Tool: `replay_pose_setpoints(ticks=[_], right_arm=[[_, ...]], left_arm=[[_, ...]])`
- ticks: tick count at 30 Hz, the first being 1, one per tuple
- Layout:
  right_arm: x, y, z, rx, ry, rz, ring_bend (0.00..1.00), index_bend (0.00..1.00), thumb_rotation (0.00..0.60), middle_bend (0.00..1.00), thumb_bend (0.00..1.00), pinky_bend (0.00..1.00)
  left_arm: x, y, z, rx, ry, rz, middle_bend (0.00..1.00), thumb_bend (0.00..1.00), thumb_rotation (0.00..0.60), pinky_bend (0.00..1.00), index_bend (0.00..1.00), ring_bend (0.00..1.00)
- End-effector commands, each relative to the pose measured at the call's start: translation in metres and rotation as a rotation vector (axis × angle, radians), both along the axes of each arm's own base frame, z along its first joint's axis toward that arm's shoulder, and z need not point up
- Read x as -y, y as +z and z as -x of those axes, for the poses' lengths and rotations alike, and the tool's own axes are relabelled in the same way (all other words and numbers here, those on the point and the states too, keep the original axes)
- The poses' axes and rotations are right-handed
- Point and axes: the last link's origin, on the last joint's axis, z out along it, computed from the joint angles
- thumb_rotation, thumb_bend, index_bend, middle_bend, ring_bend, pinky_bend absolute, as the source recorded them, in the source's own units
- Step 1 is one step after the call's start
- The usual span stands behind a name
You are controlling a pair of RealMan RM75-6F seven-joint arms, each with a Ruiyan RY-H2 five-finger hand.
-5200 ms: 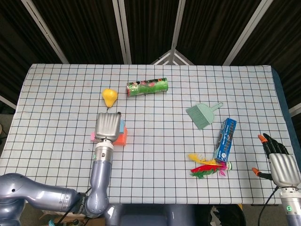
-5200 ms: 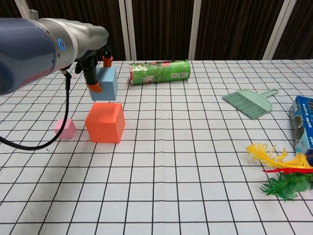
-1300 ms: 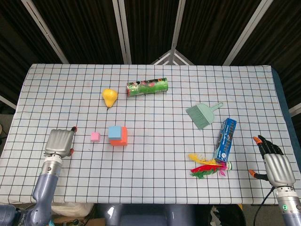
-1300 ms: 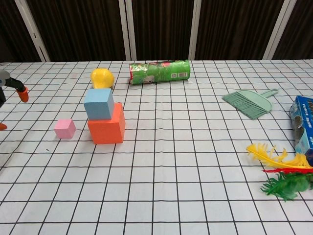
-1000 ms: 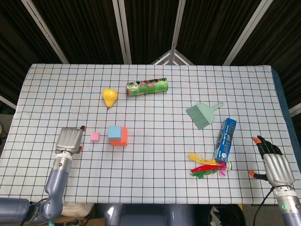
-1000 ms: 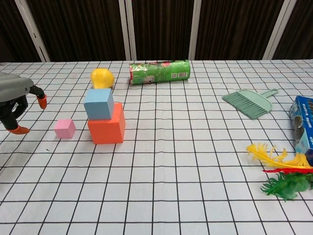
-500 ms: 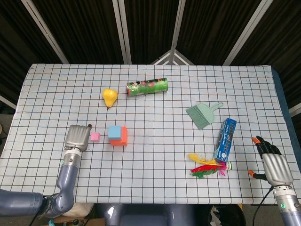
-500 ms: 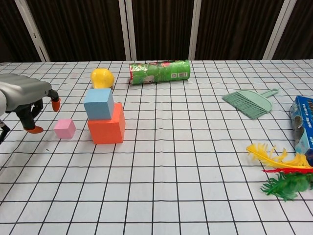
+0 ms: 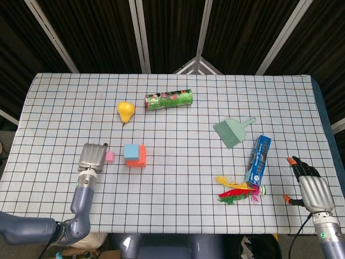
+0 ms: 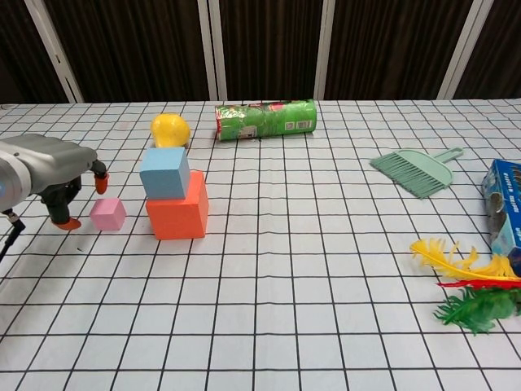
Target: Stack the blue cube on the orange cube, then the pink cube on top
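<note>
Nearest the front edge of the desk, the right hand hovers by the front right corner, fingers spread and holding nothing; since half a second ago it has barely shifted. The left hand has slid right across the checked cloth and now sits just beside the pink cube, its orange-tipped fingers apart and curved down around the cube's left side; whether they touch it cannot be told. It grips nothing.

A little further in, the blue cube rests on the orange cube, set toward that cube's left front, so the stack stands as before, left of the desk's middle. All three cubes are matte with soft edges, the pink one the smallest.

Toward the right edge lie a bunch of yellow, red and green feathers and a long blue printed box. Beyond them is a ribbed green plastic dustpan brush. Nearest the back edge lie a smooth yellow pear and a glossy green tube can on its side.
</note>
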Motion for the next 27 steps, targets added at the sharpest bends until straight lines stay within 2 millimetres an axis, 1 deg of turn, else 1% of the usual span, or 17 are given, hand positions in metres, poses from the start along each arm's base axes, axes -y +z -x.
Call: replay_pose_setpoints(ticks=[1, 7, 14, 18, 27], right_arm=[[0.0, 0.0, 0.0, -0.001, 0.001, 0.0, 0.13, 0.08, 0.6, 0.07, 0.19, 0.16], [0.001, 0.0, 0.001, 0.001, -0.003, -0.002, 0.13, 0.08, 0.6, 0.07, 0.19, 0.16], [0.001, -0.002, 0.0, 0.004, -0.002, -0.011, 0.13, 0.08, 0.6, 0.07, 0.19, 0.16], [0.001, -0.002, 0.001, 0.004, -0.003, -0.014, 0.13, 0.08, 0.6, 0.07, 0.19, 0.16], [0.002, -0.003, 0.001, 0.004, -0.007, -0.018, 0.13, 0.08, 0.6, 0.07, 0.19, 0.16]], left_arm=[[-0.002, -0.004, -0.001, 0.003, -0.005, -0.002, 0.73, 0.32, 0.6, 0.69, 0.31, 0.65], [-0.002, -0.009, -0.001, 0.003, -0.008, 0.002, 0.73, 0.32, 0.6, 0.7, 0.33, 0.65], [-0.004, -0.012, -0.001, 0.002, -0.008, -0.002, 0.74, 0.32, 0.6, 0.7, 0.33, 0.65], [-0.005, -0.013, -0.002, 0.014, -0.011, -0.003, 0.74, 0.32, 0.6, 0.7, 0.36, 0.66], [-0.006, -0.015, 0.0, 0.013, -0.011, -0.008, 0.74, 0.33, 0.6, 0.7, 0.36, 0.66]])
